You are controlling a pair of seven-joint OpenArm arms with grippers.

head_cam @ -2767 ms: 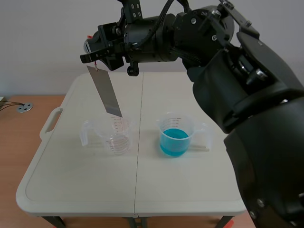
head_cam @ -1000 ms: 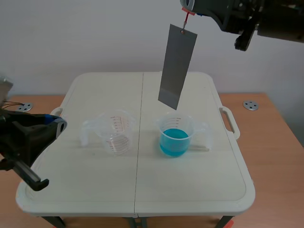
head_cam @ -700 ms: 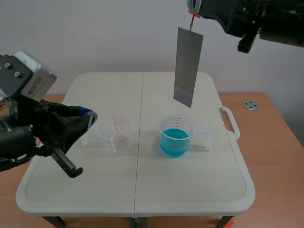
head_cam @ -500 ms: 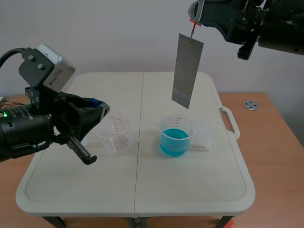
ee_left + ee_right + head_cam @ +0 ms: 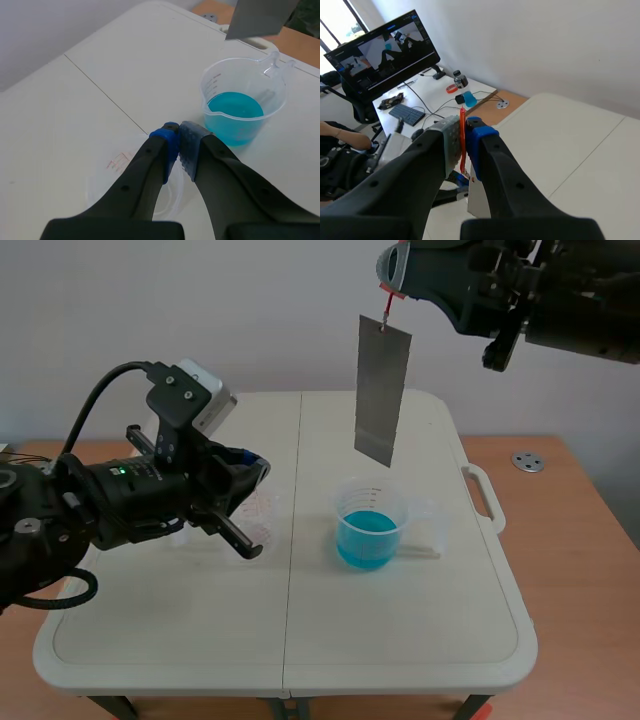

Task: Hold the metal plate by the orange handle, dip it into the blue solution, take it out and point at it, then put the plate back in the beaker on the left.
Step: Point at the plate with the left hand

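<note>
I'm seeing the metal plate [image 5: 383,390] as a smooth, matt grey sheet. The beaker of blue solution [image 5: 372,525] is looking like clear, glossy plastic. The table [image 5: 300,630] under it is reading as smooth matt cream plastic, the desk [image 5: 580,540] beyond as wood grain.

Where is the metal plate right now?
In the scene view, the metal plate hangs from the right end effector, above the beaker of blue solution, not dipped.

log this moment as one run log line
right gripper: shut on orange handle | metal plate: hanging above blue solution beaker, out of liquid | left gripper: shut, over empty beaker
</note>
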